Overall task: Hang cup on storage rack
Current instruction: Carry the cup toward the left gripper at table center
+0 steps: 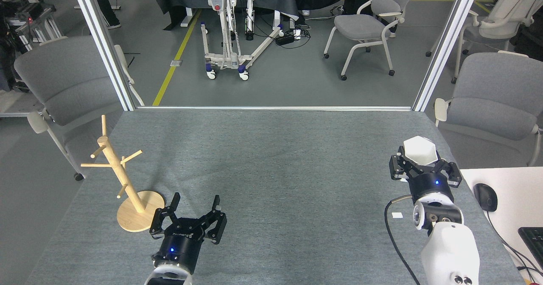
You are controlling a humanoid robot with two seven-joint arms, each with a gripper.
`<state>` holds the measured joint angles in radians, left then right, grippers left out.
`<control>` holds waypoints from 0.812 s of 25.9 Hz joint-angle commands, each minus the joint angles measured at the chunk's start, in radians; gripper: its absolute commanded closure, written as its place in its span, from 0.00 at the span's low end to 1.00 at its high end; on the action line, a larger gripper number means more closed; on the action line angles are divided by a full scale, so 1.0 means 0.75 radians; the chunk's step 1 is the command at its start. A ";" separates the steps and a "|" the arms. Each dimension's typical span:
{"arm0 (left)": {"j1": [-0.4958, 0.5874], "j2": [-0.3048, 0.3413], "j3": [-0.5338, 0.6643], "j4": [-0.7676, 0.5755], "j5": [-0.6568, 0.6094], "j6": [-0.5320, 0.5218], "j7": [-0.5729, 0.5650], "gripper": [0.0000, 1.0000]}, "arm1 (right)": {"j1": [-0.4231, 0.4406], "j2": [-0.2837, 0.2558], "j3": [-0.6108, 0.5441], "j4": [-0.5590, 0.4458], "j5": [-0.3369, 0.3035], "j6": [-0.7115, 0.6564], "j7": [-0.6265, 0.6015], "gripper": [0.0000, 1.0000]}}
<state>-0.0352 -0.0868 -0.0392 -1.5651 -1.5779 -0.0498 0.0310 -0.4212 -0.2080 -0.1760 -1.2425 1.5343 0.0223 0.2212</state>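
Observation:
The white faceted cup (419, 149) is held above the grey table at the right, mouth facing up, with my right gripper (421, 163) shut on it from the near side. The wooden storage rack (123, 180) stands at the table's left edge on its round base, its thin pegs bare. Just right of that base, my left gripper (196, 205) hovers near the front edge, open, with nothing between its fingers. The cup's handle is not visible.
A small white tag (397, 215) lies on the grey table (271, 166) under my right arm. A white desk with a mouse (485, 196) and a keyboard (534, 238) adjoins at the right. Grey chairs (63, 81) stand beyond both table sides.

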 commanded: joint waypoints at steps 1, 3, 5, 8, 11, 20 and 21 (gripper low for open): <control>0.008 0.024 -0.030 0.001 -0.103 -0.019 0.006 0.01 | 0.046 0.075 0.038 -0.266 -0.002 0.197 0.098 0.41; 0.022 0.046 -0.136 0.001 -0.215 -0.054 0.022 0.01 | 0.044 0.124 0.126 -0.364 0.000 0.340 0.116 0.41; 0.035 0.075 -0.236 0.003 -0.344 -0.056 0.081 0.01 | 0.026 0.134 0.224 -0.427 0.004 0.486 0.180 0.41; 0.039 0.077 -0.385 0.025 -0.459 -0.056 0.128 0.01 | -0.005 0.138 0.408 -0.507 0.018 0.670 0.284 0.41; 0.008 0.058 -0.471 0.080 -0.471 -0.048 0.122 0.01 | -0.027 0.155 0.597 -0.528 0.071 0.864 0.358 0.40; -0.252 -0.062 -0.522 0.240 -0.530 -0.040 0.096 0.01 | -0.034 0.177 0.961 -0.505 0.180 1.177 0.613 0.39; -0.274 -0.064 -0.522 0.258 -0.530 -0.040 0.081 0.01 | -0.029 0.177 0.987 -0.497 0.180 1.179 0.640 0.40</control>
<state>-0.1877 -0.1138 -0.4280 -1.4123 -1.9572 -0.0793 0.1058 -0.4471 -0.0765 0.5038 -1.6281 1.6609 0.8830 0.6483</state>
